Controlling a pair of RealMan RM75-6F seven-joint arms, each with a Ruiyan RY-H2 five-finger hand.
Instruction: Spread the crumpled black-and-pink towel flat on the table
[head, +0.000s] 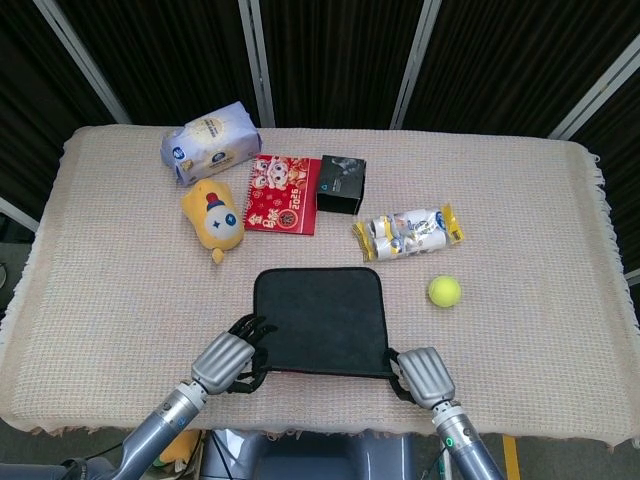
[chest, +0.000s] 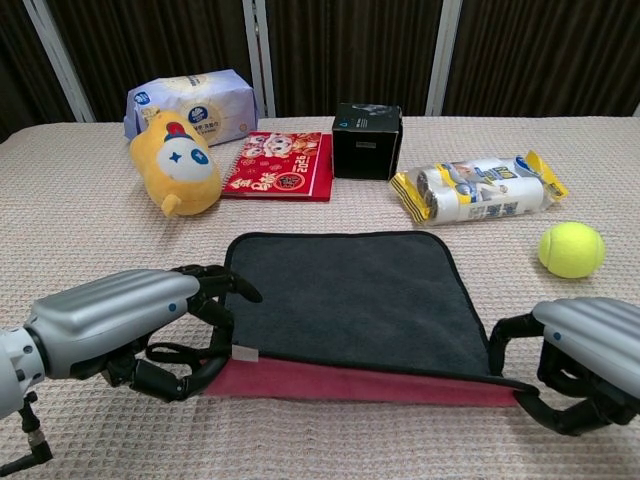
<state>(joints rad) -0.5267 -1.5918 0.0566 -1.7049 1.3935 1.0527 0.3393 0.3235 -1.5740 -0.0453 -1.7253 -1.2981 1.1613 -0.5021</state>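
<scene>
The towel (head: 320, 320) (chest: 350, 298) lies spread black side up near the table's front edge. Its near hem is lifted, and the pink underside (chest: 360, 383) shows along it in the chest view. My left hand (head: 230, 358) (chest: 125, 325) grips the near left corner, where a small white tag sticks out. My right hand (head: 425, 372) (chest: 585, 355) pinches the near right corner. The far edge rests flat on the table.
Behind the towel sit a yellow plush toy (head: 213, 217), a tissue pack (head: 211, 140), a red booklet (head: 281, 193), a black box (head: 341, 183) and a pack of white rolls. A tennis ball (head: 444, 290) lies right of the towel. A beige cloth (head: 120, 290) covers the table.
</scene>
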